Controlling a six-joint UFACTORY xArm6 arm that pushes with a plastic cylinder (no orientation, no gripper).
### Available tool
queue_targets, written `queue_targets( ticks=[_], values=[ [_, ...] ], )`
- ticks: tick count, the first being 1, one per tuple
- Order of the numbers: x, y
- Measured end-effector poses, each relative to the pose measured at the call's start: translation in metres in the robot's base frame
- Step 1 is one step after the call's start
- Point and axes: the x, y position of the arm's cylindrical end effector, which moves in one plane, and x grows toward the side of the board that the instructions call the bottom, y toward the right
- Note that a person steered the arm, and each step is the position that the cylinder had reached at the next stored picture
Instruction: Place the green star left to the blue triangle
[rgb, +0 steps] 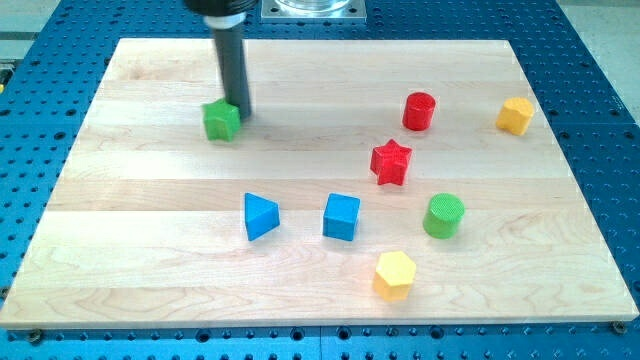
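A green block (221, 121), whose star shape is hard to make out from here, lies in the upper left part of the wooden board (130, 220). My tip (242, 113) touches its right side. The blue triangle (260, 216) lies below it, near the middle of the board, well apart from the green block and my tip.
A blue cube (341, 217) sits right of the triangle. A red star (391, 162), a red cylinder (419, 111), a green cylinder (443, 216), a yellow hexagon block (394, 274) and another yellow block (515, 116) lie on the right half.
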Motion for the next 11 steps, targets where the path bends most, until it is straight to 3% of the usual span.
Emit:
queue_targets(
  ticks=[1,2,3,4,6,8,11],
  values=[
    [0.079,-0.019],
    [0.038,-0.023],
    [0.020,-0.069],
    [0.066,-0.079],
    [0.126,-0.040],
    [0.065,-0.036],
    [0.118,0.001]
  ],
)
